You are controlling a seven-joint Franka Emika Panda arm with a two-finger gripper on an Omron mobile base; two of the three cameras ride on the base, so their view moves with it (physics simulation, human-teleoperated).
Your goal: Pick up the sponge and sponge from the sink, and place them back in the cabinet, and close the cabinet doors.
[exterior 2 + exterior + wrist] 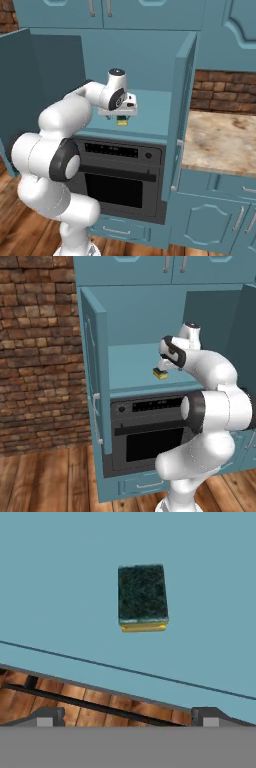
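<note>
The arm reaches into the cabinet [145, 363], gripper [125, 719] wide (holding nothing) above the sponge [142, 597]; hand view shows its green face.

Sponge [121, 120] half hidden beneath the pincer [121, 114]; right cabinet door [248, 336] edge-cropped.

Shelf [60, 587] bare around sponge [142, 596]; doors [95, 381] flank opening.

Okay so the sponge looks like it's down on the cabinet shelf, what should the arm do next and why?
Probably draw the gripper back out of the cabinet. The sponge lies flat on the shelf, green face up, apart from the open fingers, so it looks released. Both cabinet doors stand open.
</note>
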